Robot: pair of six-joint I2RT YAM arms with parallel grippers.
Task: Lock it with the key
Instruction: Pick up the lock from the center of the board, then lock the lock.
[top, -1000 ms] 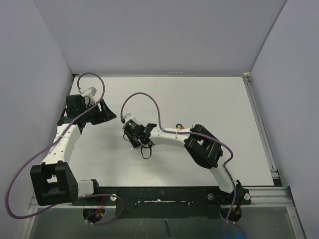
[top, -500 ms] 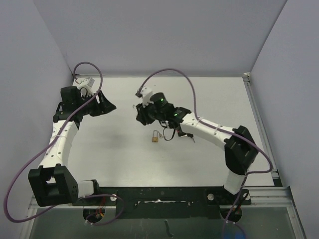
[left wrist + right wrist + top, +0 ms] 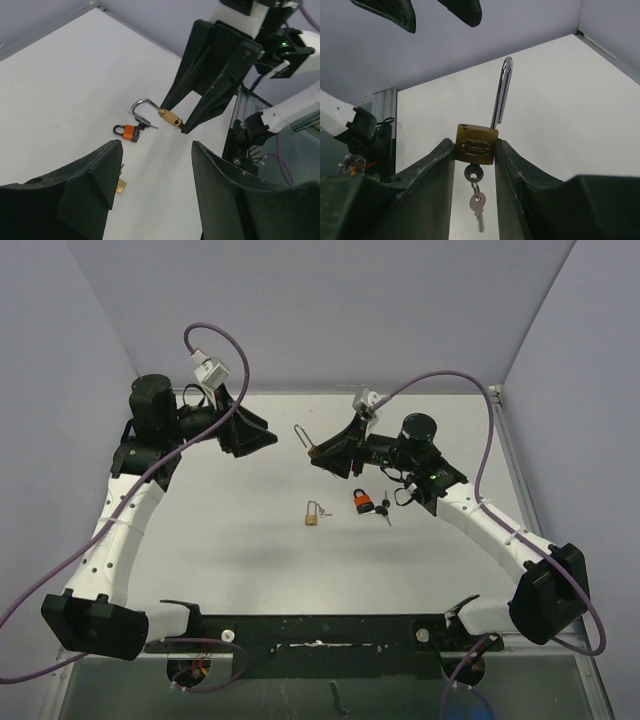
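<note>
Now, nearest the right wrist camera, a spare key (image 3: 477, 206) dangles from the key (image 3: 474, 173) seated in the brass padlock (image 3: 476, 142). The right gripper (image 3: 475, 150) pinches the lock's body by its sides, aloft over the table's far middle. Its shackle (image 3: 502, 90) stands raised, so an off-line push down could twist the lock out of that narrow hold. Beyond, the left gripper (image 3: 258, 438) hangs with jaws apart and empty, and a misjudged approach might snag the keys.
</note>
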